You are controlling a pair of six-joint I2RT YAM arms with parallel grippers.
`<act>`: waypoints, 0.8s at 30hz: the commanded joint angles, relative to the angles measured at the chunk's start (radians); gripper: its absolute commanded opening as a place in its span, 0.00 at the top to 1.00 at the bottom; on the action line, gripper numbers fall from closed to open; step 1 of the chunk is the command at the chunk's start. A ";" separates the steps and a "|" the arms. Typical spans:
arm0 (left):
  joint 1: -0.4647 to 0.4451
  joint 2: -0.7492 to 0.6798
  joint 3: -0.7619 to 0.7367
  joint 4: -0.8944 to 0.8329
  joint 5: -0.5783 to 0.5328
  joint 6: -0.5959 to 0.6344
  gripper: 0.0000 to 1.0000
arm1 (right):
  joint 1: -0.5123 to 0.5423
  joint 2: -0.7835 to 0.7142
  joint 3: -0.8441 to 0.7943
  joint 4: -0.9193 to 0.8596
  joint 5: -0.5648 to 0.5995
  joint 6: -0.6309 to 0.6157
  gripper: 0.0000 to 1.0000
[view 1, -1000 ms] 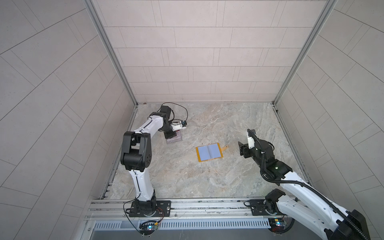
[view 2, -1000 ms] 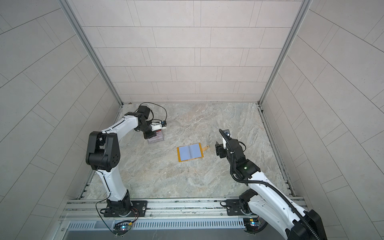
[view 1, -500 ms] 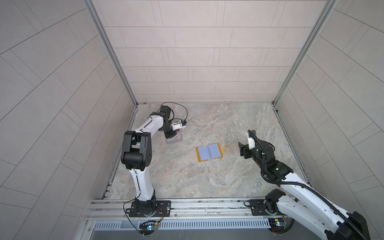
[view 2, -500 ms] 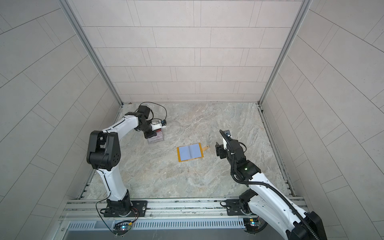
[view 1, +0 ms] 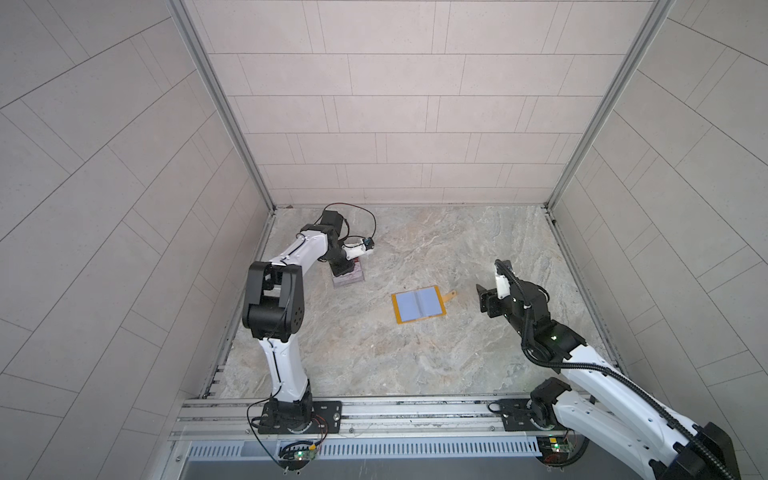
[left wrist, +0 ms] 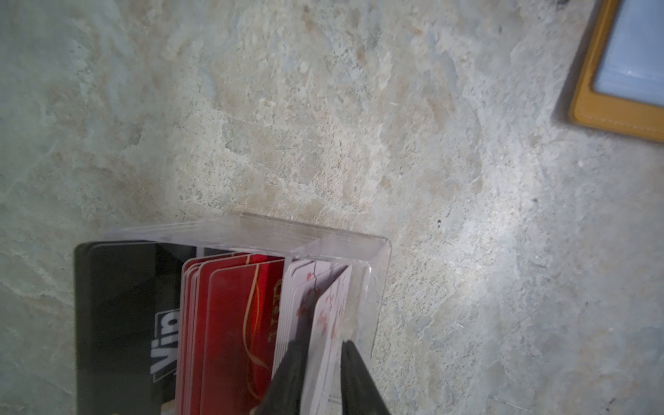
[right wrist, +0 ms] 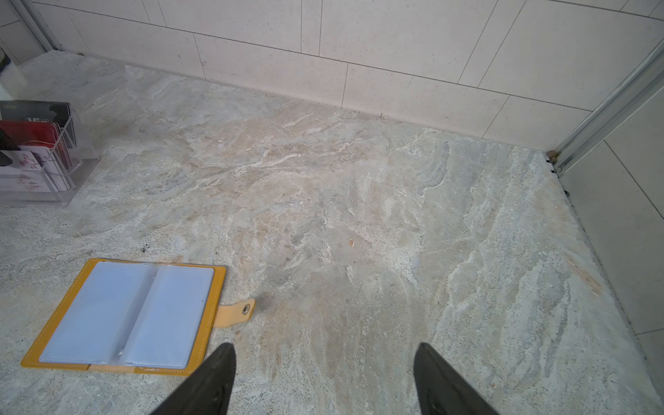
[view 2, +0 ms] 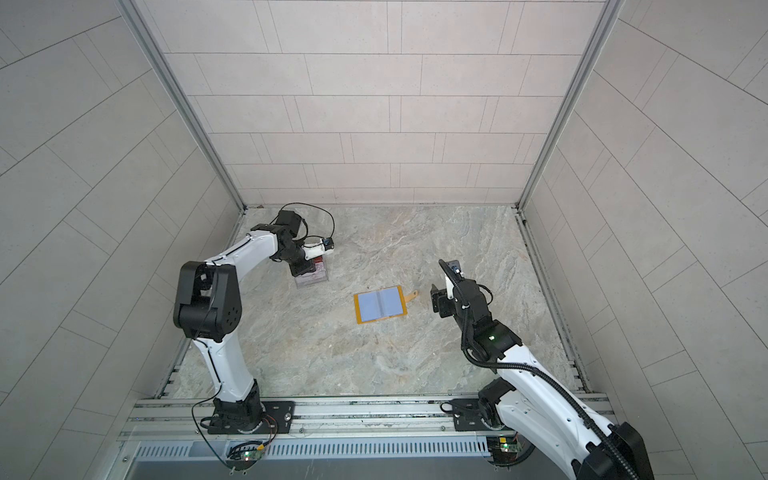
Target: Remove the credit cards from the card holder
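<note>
1. The holder [view 1: 419, 304] lies open and flat near the middle of the worktop [view 1: 415, 245], inside facing up, and shows in both top views [view 2: 380, 304].
2. Its two bluish sleeves [right wrist: 107, 316] lie side by side within the mustard border. The tab [right wrist: 235, 312] sticks out flat on the worktop from the edge nearer the right arm.
3. The cards [right wrist: 43, 136] stand upright in a clear tiered stand [left wrist: 341, 240]. The stand sits well apart from the holder, toward the back left of the worktop in a top view [view 1: 351, 279].
4. In the stand, a black card [left wrist: 115, 305] lettered "Vip" is in the back row. Red cards [left wrist: 230, 323] fill the middle row, and white cards with faint reddish marks fill the front.
5. The left pincer [left wrist: 323, 345] reaches down into the front row. Its jaws stand a little apart, one on each side of the foremost white card [left wrist: 328, 316]. That card leans across the gap and is not clamped.
6. In both top views the left pincer [view 2: 303, 270] covers part of the stand.
7. The right pincer [right wrist: 323, 346] hovers over the worktop just beside the holder's tab side. Its jaws are spread wide, with only bare worktop between them.
8. In a top view the right pincer [view 1: 483, 297] is level with the holder and does not touch it.
</note>
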 commanded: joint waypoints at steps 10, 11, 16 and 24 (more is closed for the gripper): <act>0.003 -0.165 -0.034 0.071 -0.054 -0.065 0.58 | -0.010 0.026 0.017 -0.005 0.010 -0.009 0.19; 0.004 -0.182 -0.040 0.076 -0.053 -0.068 0.56 | -0.012 0.028 0.019 -0.005 0.009 -0.009 0.19; 0.020 -0.285 -0.069 0.139 -0.041 -0.148 0.52 | -0.025 0.037 0.035 -0.007 0.037 -0.010 0.18; 0.249 -0.541 -0.209 0.404 0.074 -0.546 0.41 | -0.079 0.087 0.061 0.033 0.142 -0.033 0.15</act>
